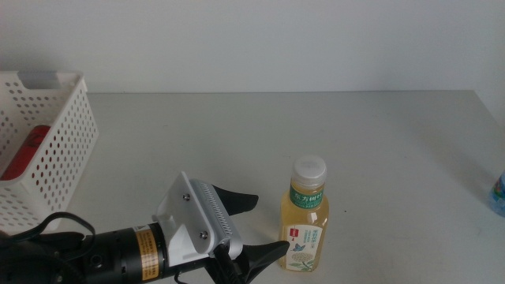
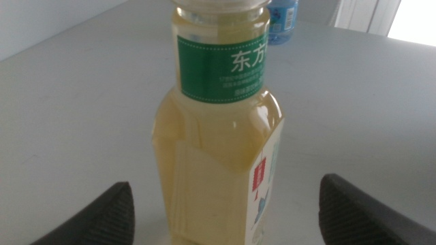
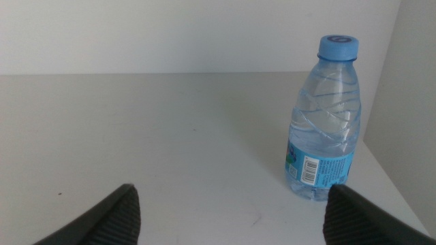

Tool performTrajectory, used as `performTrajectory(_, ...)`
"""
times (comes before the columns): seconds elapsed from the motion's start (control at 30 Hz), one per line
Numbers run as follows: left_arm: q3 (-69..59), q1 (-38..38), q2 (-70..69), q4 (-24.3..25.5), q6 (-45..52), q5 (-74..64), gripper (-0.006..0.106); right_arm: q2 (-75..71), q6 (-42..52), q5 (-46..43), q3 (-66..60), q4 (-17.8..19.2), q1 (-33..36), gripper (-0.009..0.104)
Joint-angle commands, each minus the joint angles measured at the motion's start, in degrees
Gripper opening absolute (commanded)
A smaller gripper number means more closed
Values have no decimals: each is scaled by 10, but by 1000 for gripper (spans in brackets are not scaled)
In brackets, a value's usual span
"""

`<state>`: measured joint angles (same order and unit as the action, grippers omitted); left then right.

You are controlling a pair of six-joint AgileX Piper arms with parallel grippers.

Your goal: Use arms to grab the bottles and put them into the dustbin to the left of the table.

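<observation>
The yellow tea bottle (image 1: 306,217) with a white cap and green label stands upright near the table's front edge. My left gripper (image 1: 264,229) is open just left of it, with the bottle ahead of both jaws and not yet between them. In the left wrist view the tea bottle (image 2: 218,136) stands ahead of the open jaws of the left gripper (image 2: 226,182). The red cola can (image 1: 28,154) lies inside the white dustbin (image 1: 63,134) at the left. The water bottle (image 3: 323,129) stands ahead of my open, empty right gripper (image 3: 233,188).
The water bottle (image 1: 498,193) stands at the table's right edge, partly cut off in the middle view, and shows behind the tea bottle in the left wrist view (image 2: 283,20). The grey table (image 1: 316,134) reaches back to a white wall. The right arm is out of the middle view.
</observation>
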<state>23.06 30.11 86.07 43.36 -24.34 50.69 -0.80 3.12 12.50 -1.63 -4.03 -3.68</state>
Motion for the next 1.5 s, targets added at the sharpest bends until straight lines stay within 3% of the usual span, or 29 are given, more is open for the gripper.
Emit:
performTrajectory(0.0,28,-7,13,15,-16,72,91,-12,7,-47,6,3,-2,70)
performTrajectory(0.6,133,-5,174,22,-15,125,91,-12,7,-47,6,3,-2,70)
performTrajectory(1.47,256,7,268,52,-59,137,91,-12,7,-47,6,3,-2,70)
